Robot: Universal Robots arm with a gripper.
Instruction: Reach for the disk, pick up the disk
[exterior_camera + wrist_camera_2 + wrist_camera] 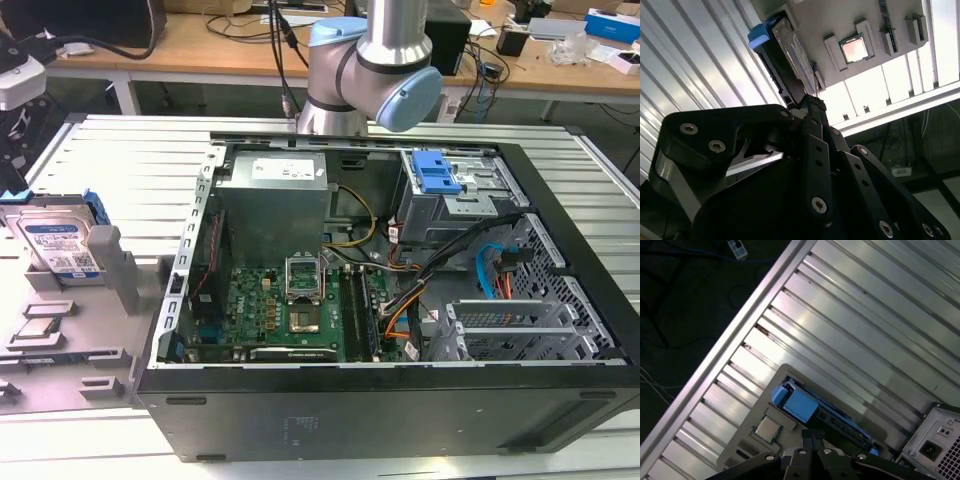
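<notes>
The disk [58, 246] leans tilted in a slot of a grey tray [100, 355] at the exterior view's left, its white-and-blue label facing up and a blue frame along its sides. In the second wrist view the disk [792, 52] stands just beyond my gripper [810, 102], whose black fingers look shut and hold nothing. In the first wrist view the disk [802, 406] lies close ahead of the gripper [811, 436], apart from it. The arm's base [365, 80] rises behind the computer case.
A small square CPU chip [45, 328] [856, 50] [768, 429] sits in the tray beside the disk. An open computer case [400, 400] with a blue bracket [435, 172] takes up the ribbed metal table [865, 330]. The table edge [715, 365] runs close by.
</notes>
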